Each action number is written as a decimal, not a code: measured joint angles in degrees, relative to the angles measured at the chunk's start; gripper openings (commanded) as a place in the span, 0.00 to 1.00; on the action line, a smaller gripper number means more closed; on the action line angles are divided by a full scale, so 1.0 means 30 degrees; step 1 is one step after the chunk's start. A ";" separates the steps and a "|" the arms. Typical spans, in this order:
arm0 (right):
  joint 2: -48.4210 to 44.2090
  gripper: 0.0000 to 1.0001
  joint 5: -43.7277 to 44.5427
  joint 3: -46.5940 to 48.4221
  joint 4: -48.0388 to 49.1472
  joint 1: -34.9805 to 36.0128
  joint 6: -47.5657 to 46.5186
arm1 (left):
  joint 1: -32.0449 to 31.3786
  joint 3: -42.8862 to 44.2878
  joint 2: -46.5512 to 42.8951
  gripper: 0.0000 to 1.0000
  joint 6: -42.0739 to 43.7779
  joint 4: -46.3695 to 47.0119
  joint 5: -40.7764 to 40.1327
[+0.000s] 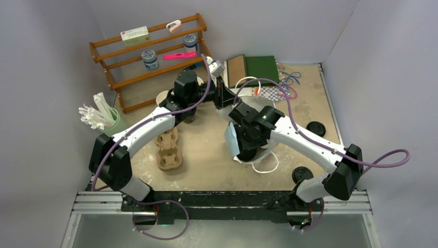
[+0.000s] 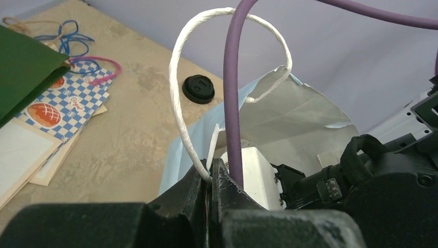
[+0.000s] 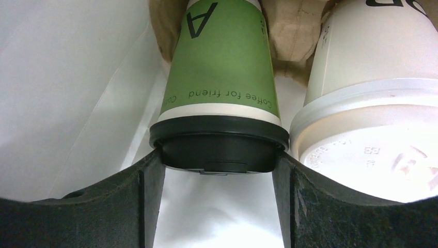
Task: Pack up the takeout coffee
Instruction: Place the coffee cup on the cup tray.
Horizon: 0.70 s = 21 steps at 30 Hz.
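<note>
Right gripper [image 3: 218, 161], inside the bag [image 3: 62, 77], clasps the black lid [image 3: 219, 139] of the green cup [image 3: 222, 57] between wide jaws, cup axis running straight away; left gripper [image 2: 210, 178] pinches the bag handle [image 2: 178, 103].

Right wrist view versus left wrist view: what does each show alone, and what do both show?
Only the right wrist view: the green cup, black-lidded, gripped by the right gripper, a white cup beside it, the brown carrier behind. Only the left wrist view: the left gripper shut on the white handle, and a loose black lid on the table. Both: the paper bag, white inside.
</note>
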 measured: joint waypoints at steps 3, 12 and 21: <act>0.0306 0.00 -0.0816 0.0080 -0.0299 -0.0772 0.0007 | 0.0000 0.0925 0.1027 0.00 -0.0277 -0.0838 -0.0015; 0.3286 0.00 -0.4364 0.1523 -0.1778 -0.3293 -0.1909 | 0.0189 0.1282 0.2754 0.00 -0.0670 -0.2076 -0.2404; 0.5136 0.00 -0.5115 0.2951 -0.2914 -0.4007 -0.1982 | 0.0321 0.1887 0.3847 0.00 -0.0933 -0.2404 -0.3592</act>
